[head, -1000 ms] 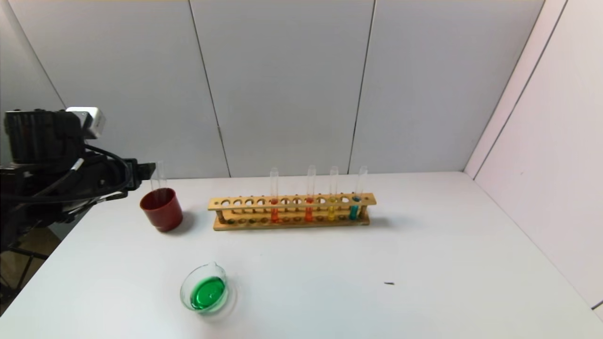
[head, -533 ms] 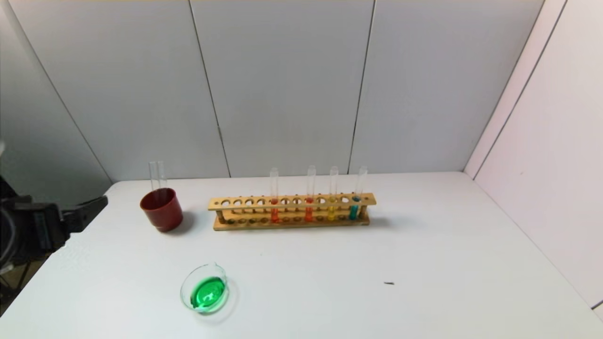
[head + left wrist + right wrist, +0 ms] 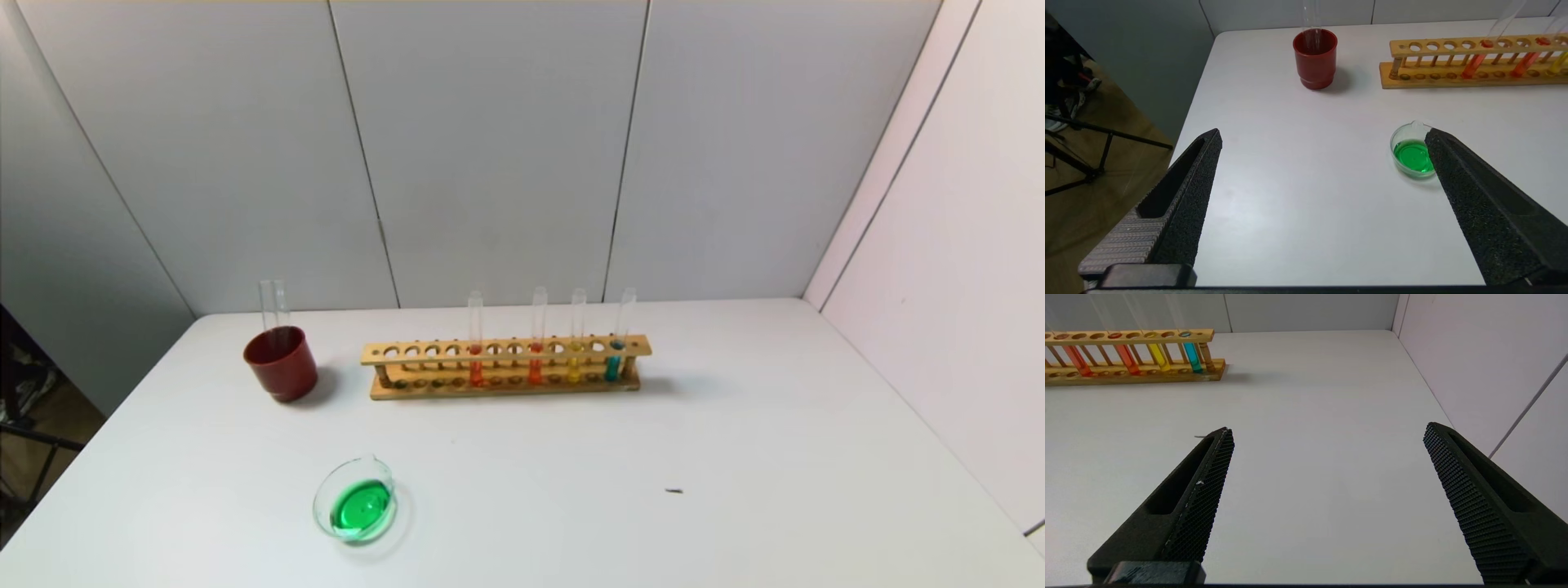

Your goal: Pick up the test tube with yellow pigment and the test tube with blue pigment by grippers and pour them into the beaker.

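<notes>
Even, bright, diffuse light fills the scene, falling mostly from above. The white matte tabletop (image 3: 735, 425) shows no harsh glare, only a soft sheen. The opaque dark-red plastic cup (image 3: 280, 363) and the long wooden test-tube rack (image 3: 506, 367) cast short, soft-edged shadows toward the robot's right. The low clear glass beaker with green liquid (image 3: 356, 508) glows brightly and throws a faint shadow. In the wrist views the rack's tubes lean outward, a wide-angle distortion. Focus is fairly crisp throughout.
</notes>
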{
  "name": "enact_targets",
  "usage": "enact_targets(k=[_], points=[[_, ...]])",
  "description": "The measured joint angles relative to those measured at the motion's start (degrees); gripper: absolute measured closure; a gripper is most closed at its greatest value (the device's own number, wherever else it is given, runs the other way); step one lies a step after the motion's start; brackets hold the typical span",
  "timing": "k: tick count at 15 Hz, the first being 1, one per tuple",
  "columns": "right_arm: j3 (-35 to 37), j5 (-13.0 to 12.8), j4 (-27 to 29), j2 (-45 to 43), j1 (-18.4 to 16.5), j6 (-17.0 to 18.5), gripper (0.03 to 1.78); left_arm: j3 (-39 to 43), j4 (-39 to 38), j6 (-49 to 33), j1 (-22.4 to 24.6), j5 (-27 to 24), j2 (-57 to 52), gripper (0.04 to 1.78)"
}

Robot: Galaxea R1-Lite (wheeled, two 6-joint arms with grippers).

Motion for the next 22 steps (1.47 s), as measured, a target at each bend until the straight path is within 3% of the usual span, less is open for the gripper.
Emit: enact_targets(k=[4, 7, 9, 12, 14, 22], points=[[0.0, 0.0, 0.0, 0.0, 0.0, 0.0, 0.11, 5.2, 5.0, 1.4, 2.0, -7.0, -12.8, 0.07], [0.0, 0.0, 0.0, 0.0, 0.0, 0.0, 0.11, 11.4, 4.3, 1.4, 2.5, -8.4, -19.2, 0.07], [0.0, 0.0, 0.0, 0.0, 0.0, 0.0, 0.11, 17.1, 0.4, 1.3, 2.5, -8.3, -20.9, 0.07], [0.0, 0.0, 0.0, 0.0, 0.0, 0.0, 0.11, 27.9, -13.6, 1.8, 2.5, -8.5, -21.9, 0.07], [0.0, 0.0, 0.0, 0.0, 0.0, 0.0, 0.11, 30.6, -19.1, 1.6, 2.5, -8.4, -22.1, 0.07], [0.0, 0.0, 0.0, 0.0, 0.0, 0.0, 0.11, 31.4, -19.8, 1.0, 2.5, -8.2, -22.2, 0.07]])
